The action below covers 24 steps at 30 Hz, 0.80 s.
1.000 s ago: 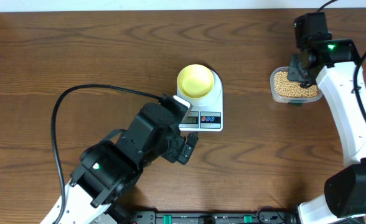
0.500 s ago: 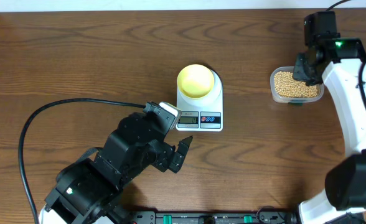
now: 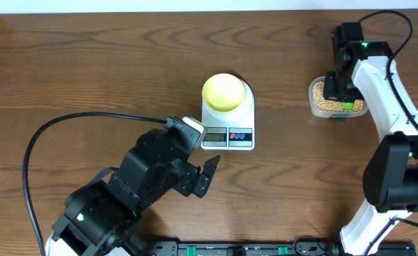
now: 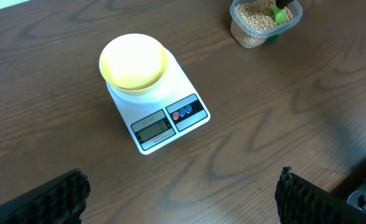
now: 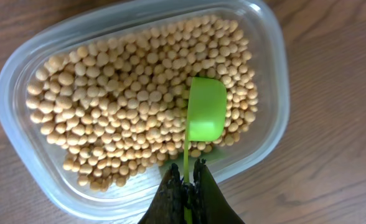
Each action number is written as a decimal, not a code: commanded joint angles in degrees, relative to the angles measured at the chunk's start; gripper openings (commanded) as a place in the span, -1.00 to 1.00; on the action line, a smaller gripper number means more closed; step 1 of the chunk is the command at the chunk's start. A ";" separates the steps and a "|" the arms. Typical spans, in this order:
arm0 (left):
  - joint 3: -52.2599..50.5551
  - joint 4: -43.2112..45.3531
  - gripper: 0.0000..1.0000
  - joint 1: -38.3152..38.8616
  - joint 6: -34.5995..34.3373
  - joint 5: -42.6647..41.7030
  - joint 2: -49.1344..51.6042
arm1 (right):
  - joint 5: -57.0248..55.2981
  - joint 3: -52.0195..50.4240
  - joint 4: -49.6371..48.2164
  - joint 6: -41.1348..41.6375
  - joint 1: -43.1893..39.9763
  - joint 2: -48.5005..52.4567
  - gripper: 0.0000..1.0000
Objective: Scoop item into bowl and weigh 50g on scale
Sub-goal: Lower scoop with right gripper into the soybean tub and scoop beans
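Brown wood-grain table (image 3: pixel 88 71) fills the overhead view, with a white scale (image 3: pixel 228 136) near its middle. A pale yellow bowl (image 3: pixel 223 92) sits on the scale's back half, leaving the grey display (image 4: pixel 153 129) and the three coloured buttons (image 4: pixel 182 113) at the front uncovered. The digits are too small to read.

Well to the right of the scale, and slightly farther back, stands a clear plastic tub (image 3: pixel 313 96) filled with beans (image 5: pixel 108 112). The right gripper (image 5: pixel 184 186) hangs over this tub, its fingers pinched tight on the thin handle of a green scoop (image 5: pixel 206 117). The scoop's cup lies among the beans toward the tub's right side, turned on its side.

The left gripper (image 3: pixel 206 176) hovers above bare table just in front of the scale, a little to its left, fingers spread wide and holding nothing. A black cable (image 3: pixel 45 135) loops over the table left of the scale.
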State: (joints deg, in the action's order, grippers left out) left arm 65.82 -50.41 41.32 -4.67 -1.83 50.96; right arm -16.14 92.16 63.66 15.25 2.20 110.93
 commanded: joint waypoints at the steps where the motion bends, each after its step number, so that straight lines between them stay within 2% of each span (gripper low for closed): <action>1: 0.42 -0.11 0.96 -0.15 -0.09 -0.70 -0.04 | 6.60 0.92 1.07 -2.27 -0.76 0.74 -0.98; 8: 0.42 -0.11 0.96 -0.15 -0.09 -0.70 -0.04 | 21.70 0.90 3.04 -8.35 -4.94 0.59 -0.98; 16: 0.42 -0.13 0.96 -0.15 -0.09 -0.70 -0.04 | 34.05 0.90 3.45 -15.63 -13.49 0.61 -0.98; 20: 0.42 -0.13 0.96 -0.15 -0.09 -0.70 -0.04 | 44.04 0.87 4.15 -20.55 -18.69 0.74 -0.98; 24: 0.42 -0.11 0.96 -0.15 -0.09 -0.70 -0.04 | 49.11 0.52 4.50 -22.32 -22.43 0.76 -0.98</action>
State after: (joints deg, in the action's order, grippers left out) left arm 65.82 -50.46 41.32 -4.64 -1.83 50.96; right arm 23.29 92.31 67.59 -2.83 -17.80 110.98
